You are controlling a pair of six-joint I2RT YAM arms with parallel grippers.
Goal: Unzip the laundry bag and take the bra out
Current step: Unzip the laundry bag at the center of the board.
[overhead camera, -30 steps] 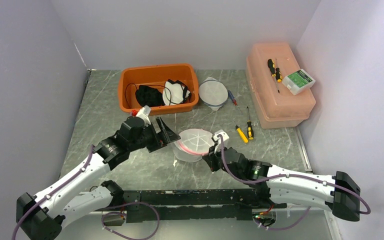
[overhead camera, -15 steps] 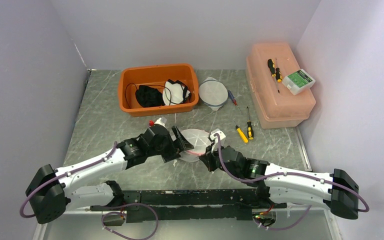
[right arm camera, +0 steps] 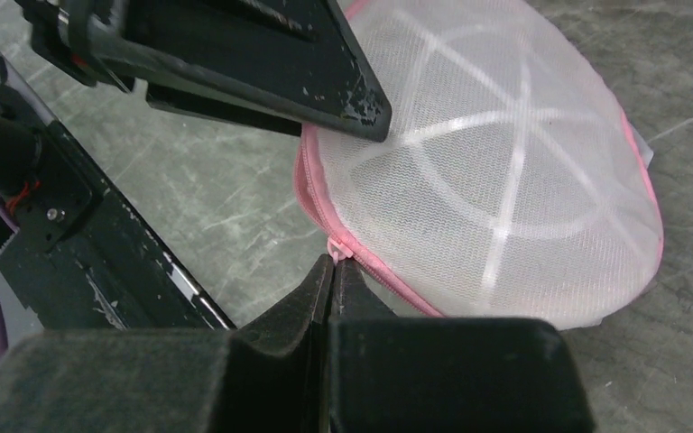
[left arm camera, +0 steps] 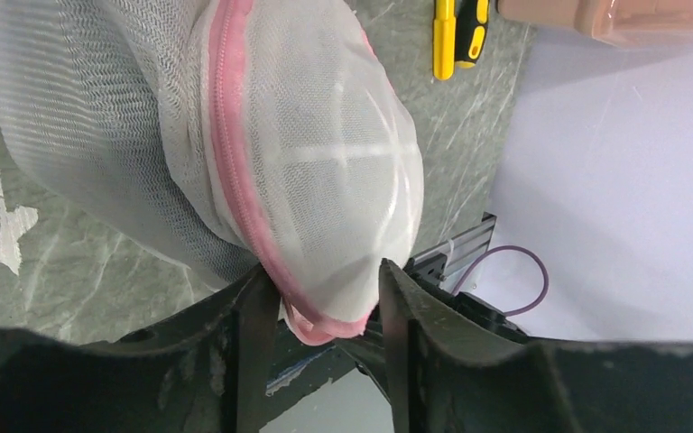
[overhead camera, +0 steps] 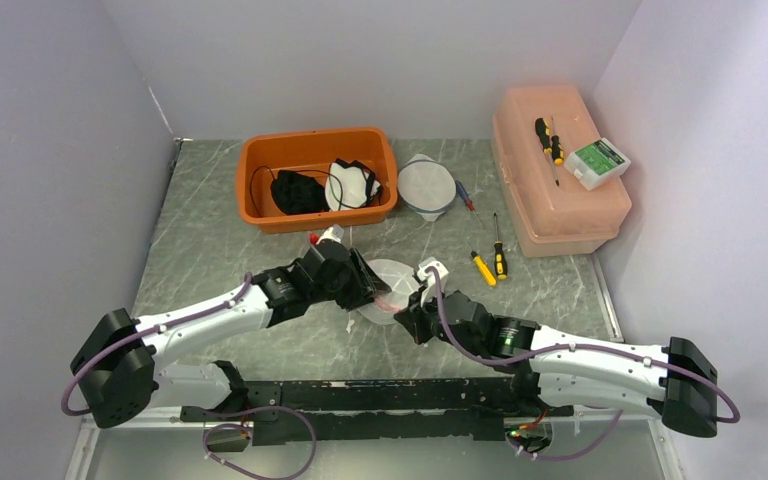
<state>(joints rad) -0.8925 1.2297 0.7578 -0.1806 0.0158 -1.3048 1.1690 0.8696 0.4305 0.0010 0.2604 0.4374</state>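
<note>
The laundry bag, a white mesh dome with a pink zipper, lies at the table's middle. My left gripper has come in from the left. Its jaws are still closing around the bag's zipped edge, and its fingers touch the mesh. At the bag's near right side my right gripper is shut on the small pink zipper pull, which sticks out between its fingertips. One left finger lies over the bag in the right wrist view. The bra is hidden.
An orange bin at the back holds black and white garments. A second mesh bag lies beside it. Yellow-handled screwdrivers lie right of the bag. A pink plastic box at the back right carries a green-and-white box.
My left arm has swung right to the bag, and its wide jaws have narrowed onto the bag's edge. The right gripper stayed shut on the pull and shifted slightly left.
</note>
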